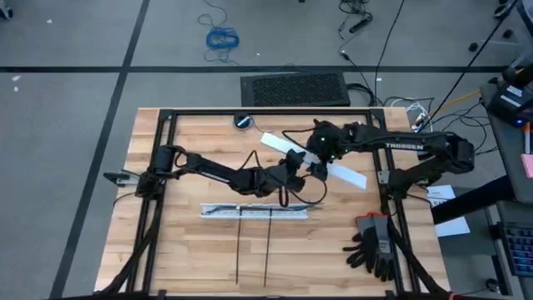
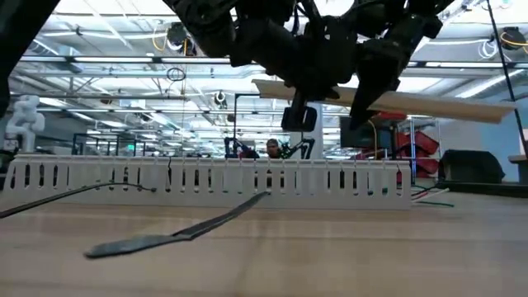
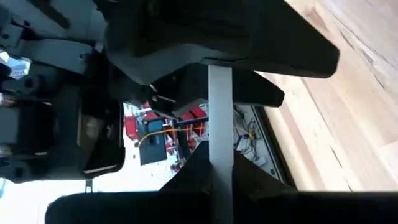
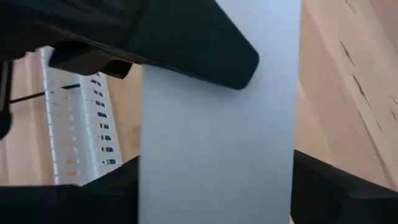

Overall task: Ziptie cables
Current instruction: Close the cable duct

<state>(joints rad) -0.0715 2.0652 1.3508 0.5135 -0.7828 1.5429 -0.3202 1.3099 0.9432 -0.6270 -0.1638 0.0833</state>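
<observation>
A white flat strip [image 1: 346,175] hangs slantwise above the table's middle, and both grippers are shut on it. My left gripper [image 1: 300,164] comes from the table's left and my right gripper [image 1: 321,158] from its right; they meet at the strip's middle. Nearer the front, a white slotted strip [image 1: 254,212] lies flat on the wood, with the thin grey cables [image 1: 218,207] along it; one wire [image 2: 78,193] trails off its end. Two dark zipties [image 1: 239,246] [image 1: 268,246] lie side by side, running from the slotted strip toward the near edge. My left gripper holds the white flat strip near its middle [image 3: 220,124]; the strip shows as a narrow band running from one dark finger to the other. It is lifted clear of the table. The arm hides the contact in the high view. My right gripper holds the same strip just right of the left gripper. The strip's broad pale face [image 4: 217,137] fills the gap between the two fingers. The strip hangs nearly level, its free right end [image 2: 470,107] slightly lower, clear of the table.
Black gloves [image 1: 373,246] lie at the near right beside the frame's upright. A small dark round object [image 1: 242,122] sits at the far edge. The black frame [image 1: 266,112] rings the work area. Bare wood lies at the near left.
</observation>
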